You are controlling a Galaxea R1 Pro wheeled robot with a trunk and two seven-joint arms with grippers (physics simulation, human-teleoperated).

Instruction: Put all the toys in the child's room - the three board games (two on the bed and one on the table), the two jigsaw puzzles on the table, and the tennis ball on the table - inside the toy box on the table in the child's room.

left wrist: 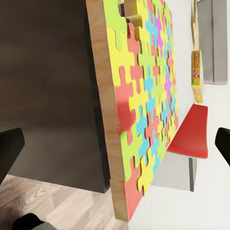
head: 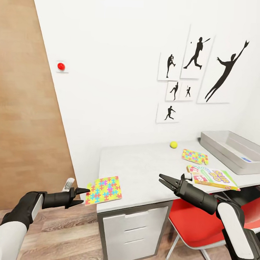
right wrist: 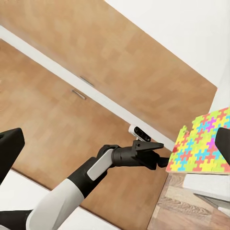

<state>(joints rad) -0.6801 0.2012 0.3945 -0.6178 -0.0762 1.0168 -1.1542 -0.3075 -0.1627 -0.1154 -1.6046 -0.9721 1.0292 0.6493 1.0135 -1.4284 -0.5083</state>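
One jigsaw puzzle (head: 104, 190) lies on the white table (head: 143, 166), overhanging its front left corner. My left gripper (head: 85, 196) hangs open just left of that puzzle's edge (left wrist: 139, 100), level with it and not touching. Above the table's front edge, my right gripper (head: 161, 179) is open and empty, pointing left toward the puzzle (right wrist: 203, 143) and my left gripper (right wrist: 160, 154). A second jigsaw puzzle (head: 195, 156), the tennis ball (head: 173, 145) and a Skip-Bo board game (head: 212, 178) lie further right. The grey toy box (head: 234, 150) stands at the table's right end.
A red chair (head: 194, 222) is tucked under the table beside the white drawers (head: 136, 231). A wood-panelled wall (head: 25, 122) stands at the left over plank floor (head: 66, 236). Black sports silhouettes (head: 196, 68) hang on the white wall.
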